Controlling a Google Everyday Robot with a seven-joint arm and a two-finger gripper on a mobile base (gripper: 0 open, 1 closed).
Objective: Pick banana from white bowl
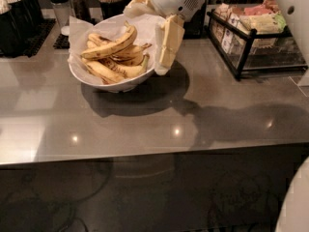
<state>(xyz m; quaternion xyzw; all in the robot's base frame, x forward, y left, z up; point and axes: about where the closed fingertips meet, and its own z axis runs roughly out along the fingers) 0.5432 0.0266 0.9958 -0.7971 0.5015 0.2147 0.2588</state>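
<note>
Glossy grey surface (145,120) with two bright reflections toward 6 o'clock. The white bowl (123,83) stands at 11 o'clock, a black wire rack (240,57) at 2 o'clock, dark containers (19,13) at 10 o'clock. The pincer (169,57) hangs above the surface at the bowl's 3 o'clock rim.

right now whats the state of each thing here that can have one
banana, lying on top of the pile, not gripped
white bowl, upright on the counter, holding bananas
paper liner, crinkled, sticking up past the rim
gripper, hanging at the bowl's right rim, not on the banana
wire rack, upright, stocked with packets
</note>
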